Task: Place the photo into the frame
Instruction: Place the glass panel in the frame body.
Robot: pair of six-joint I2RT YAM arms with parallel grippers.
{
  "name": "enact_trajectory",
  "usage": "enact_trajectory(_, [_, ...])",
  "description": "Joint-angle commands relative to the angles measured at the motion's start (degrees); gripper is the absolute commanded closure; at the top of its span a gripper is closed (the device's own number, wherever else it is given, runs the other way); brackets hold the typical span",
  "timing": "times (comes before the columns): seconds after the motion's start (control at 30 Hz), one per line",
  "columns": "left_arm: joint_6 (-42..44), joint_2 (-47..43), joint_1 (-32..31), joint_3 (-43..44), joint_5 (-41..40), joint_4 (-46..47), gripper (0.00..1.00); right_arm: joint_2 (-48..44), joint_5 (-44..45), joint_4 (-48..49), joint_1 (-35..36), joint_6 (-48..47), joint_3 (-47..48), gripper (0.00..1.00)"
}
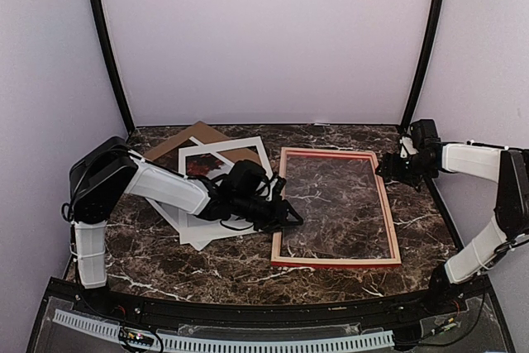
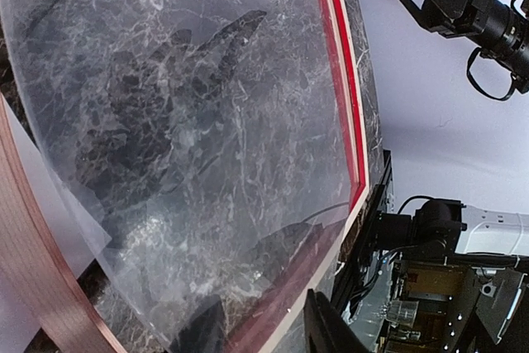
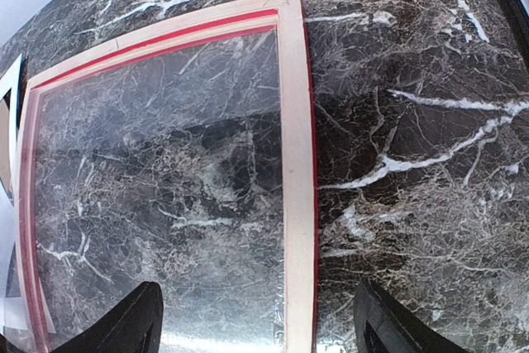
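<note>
frame (image 1: 335, 262) flat, l arm (image 1: 165, 186) stretched low, l gripper (image 1: 291, 219) at rail

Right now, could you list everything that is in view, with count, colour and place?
frame: 1, pale wood and red, flat, centre right
glass pane: 1, clear, inside the frame
mat: 1, white, left of the frame
photo: 1, reddish-brown, in the mat's window
board: 1, brown, under the mat
table: 1, dark marble, under everything
left hand: 1, black, open, at frame's left rail
right hand: 1, black, open, near frame's far right corner
</note>
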Motion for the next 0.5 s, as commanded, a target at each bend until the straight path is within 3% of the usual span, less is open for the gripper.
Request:
enact_trajectory(0.0, [3.9, -0.2, -0.1, 2.6, -1.1, -2.8, 0.62, -0.6, 0.4, 1.0, -0.3, 0.1, 0.2, 0.20])
enact_trajectory(0.17, [5.8, 0.4, -0.1, 4.4, -1.2, -4.8, 0.51, -0.4, 0.1, 1.1, -0.3, 0.0, -0.2, 0.20])
enact_trajectory(0.47, [7.1, 1.9, 1.1, 6.0, -1.4, -5.7, 0.51, -0.2, 0.3, 1.3, -0.3, -0.3, -0.9, 0.20])
